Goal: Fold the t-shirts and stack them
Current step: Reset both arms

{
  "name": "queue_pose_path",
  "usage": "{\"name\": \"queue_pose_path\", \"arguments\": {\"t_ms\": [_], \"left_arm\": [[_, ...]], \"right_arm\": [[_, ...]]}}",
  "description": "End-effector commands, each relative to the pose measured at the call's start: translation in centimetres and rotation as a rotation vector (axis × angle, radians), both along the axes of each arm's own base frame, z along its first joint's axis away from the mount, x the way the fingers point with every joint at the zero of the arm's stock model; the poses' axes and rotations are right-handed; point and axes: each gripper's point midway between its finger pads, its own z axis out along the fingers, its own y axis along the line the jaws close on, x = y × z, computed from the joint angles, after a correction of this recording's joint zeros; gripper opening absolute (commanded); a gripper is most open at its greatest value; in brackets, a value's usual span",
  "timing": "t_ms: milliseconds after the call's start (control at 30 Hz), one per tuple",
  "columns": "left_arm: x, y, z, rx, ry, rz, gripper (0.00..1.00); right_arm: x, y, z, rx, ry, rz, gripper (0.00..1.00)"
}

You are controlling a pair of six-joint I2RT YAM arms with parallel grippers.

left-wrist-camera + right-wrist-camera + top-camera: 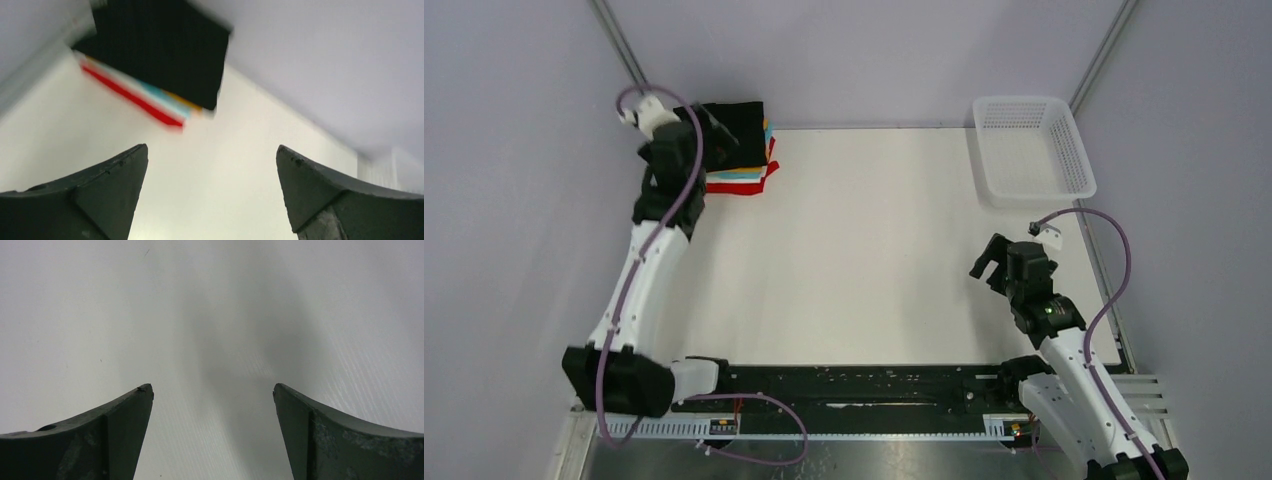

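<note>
A stack of folded t-shirts [746,160] lies at the table's back left corner. A folded black shirt [742,125] is on top; orange, teal, white and red edges [742,181] show under it. In the left wrist view the black shirt [165,47] and the red edge [131,96] appear blurred, ahead of the fingers. My left gripper [716,135] hangs over the stack's near left side, open and empty [212,152]. My right gripper [986,262] is open and empty over bare table at the right [212,390].
A white plastic mesh basket [1030,148] stands at the back right corner. Metal frame posts [619,40] rise at the back corners. The white table [874,250] ends at a black rail [854,385] near the arm bases.
</note>
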Motion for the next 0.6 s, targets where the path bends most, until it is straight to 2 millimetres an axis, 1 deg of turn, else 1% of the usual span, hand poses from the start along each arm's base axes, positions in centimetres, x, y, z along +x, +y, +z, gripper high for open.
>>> {"name": "queue_pose_path", "arguments": {"t_ms": [0,67,100,133,200,233,267,400,567], "left_arm": [[-5.9,-6.2,-10.5,-0.169,0.161,-0.197,0.99],[-8.8,-7.0,-14.5,-0.198,0.221,-0.205,0.99],[-9.9,-7.0,-15.9,-0.201,0.241,-0.206,0.99],[-10.5,-6.7,-17.0,-0.189,0.256,-0.199,0.99],[-12.0,-5.0,-18.9,-0.177,0.326,-0.105,0.99],[-12.2,-4.5,-19.0,-0.176,0.334,-0.071,0.99],[-12.3,-4.4,-19.0,-0.164,0.339,-0.073,0.99],[-12.1,-5.0,-18.7,-0.163,0.335,-0.11,0.99],[-12.2,-4.3,-18.9,-0.144,0.336,-0.079,0.99]], "right_arm": [[0.0,0.1,0.0,0.026,-0.034,-0.006,0.98],[-0.3,0.0,-0.3,0.028,-0.029,-0.015,0.98],[-0.4,-0.1,-0.5,0.03,-0.028,-0.026,0.98],[-0.4,-0.2,-0.6,0.031,-0.027,-0.035,0.98],[-0.5,-0.2,-0.8,0.044,-0.03,-0.044,0.98],[-0.6,-0.2,-0.9,0.046,-0.03,-0.045,0.98],[-0.6,-0.3,-1.0,0.047,-0.033,-0.052,0.98],[-1.0,-0.9,-1.5,0.035,-0.042,-0.078,0.98],[-1.1,-0.6,-1.6,0.049,-0.065,-0.067,0.99]]}}
